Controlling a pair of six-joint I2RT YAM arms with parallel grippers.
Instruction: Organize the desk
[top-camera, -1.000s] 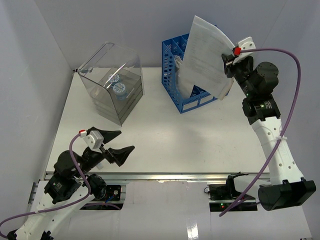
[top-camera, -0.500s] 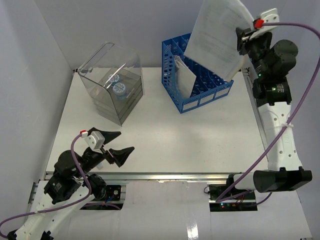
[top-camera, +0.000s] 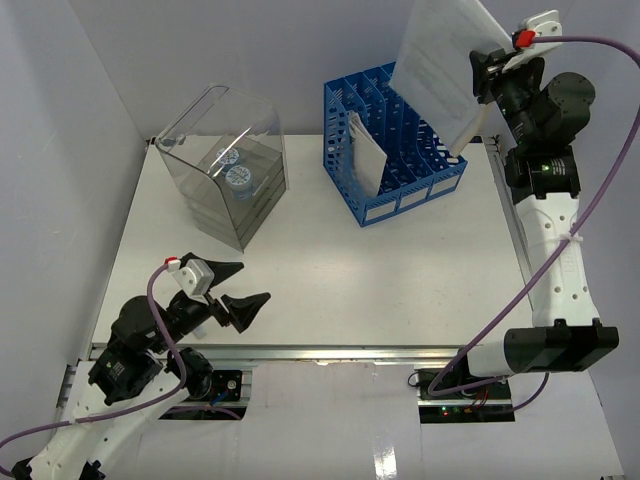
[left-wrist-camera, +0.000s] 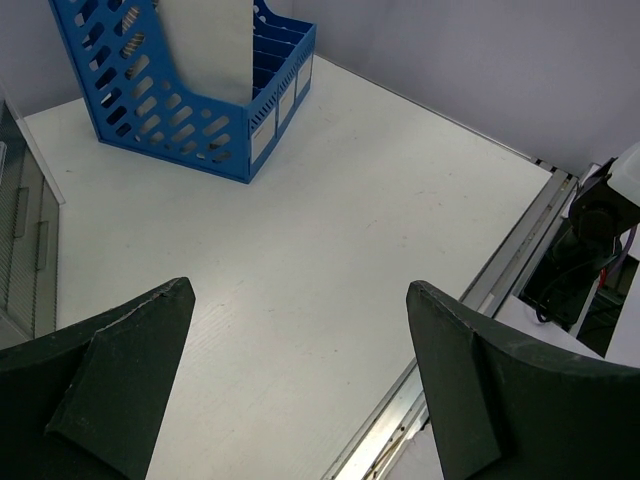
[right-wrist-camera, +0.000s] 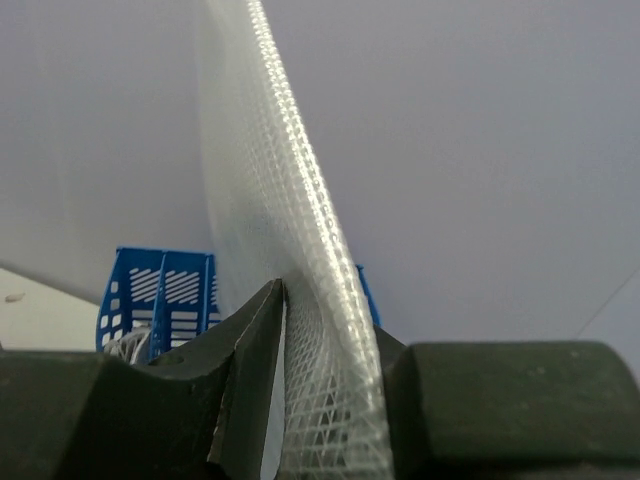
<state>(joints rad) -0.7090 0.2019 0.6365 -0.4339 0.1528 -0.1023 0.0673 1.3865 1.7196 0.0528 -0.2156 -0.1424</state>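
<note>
The white desk (top-camera: 330, 280) has a metal rail along its front edge. My right gripper (top-camera: 478, 75) is shut on a clear mesh document pouch (top-camera: 440, 70) with printed paper inside, held upright in the air above the right end of the blue file rack (top-camera: 395, 145). In the right wrist view the pouch (right-wrist-camera: 300, 300) is pinched between both fingers. Another white sheet (top-camera: 365, 155) stands in a rack slot. My left gripper (top-camera: 235, 290) is open and empty, well above the desk's front left; in its wrist view it (left-wrist-camera: 300, 380) frames bare desk.
A clear plastic drawer box (top-camera: 225, 170) stands at the back left with round items inside. White walls enclose the desk. The rack also shows in the left wrist view (left-wrist-camera: 190, 90). Cables and electronics (left-wrist-camera: 590, 250) lie beyond the front rail.
My right gripper has lifted the pouch up and to the right, from over the middle of the rack to above its right end, turning it more upright. The left arm has hardly moved.
</note>
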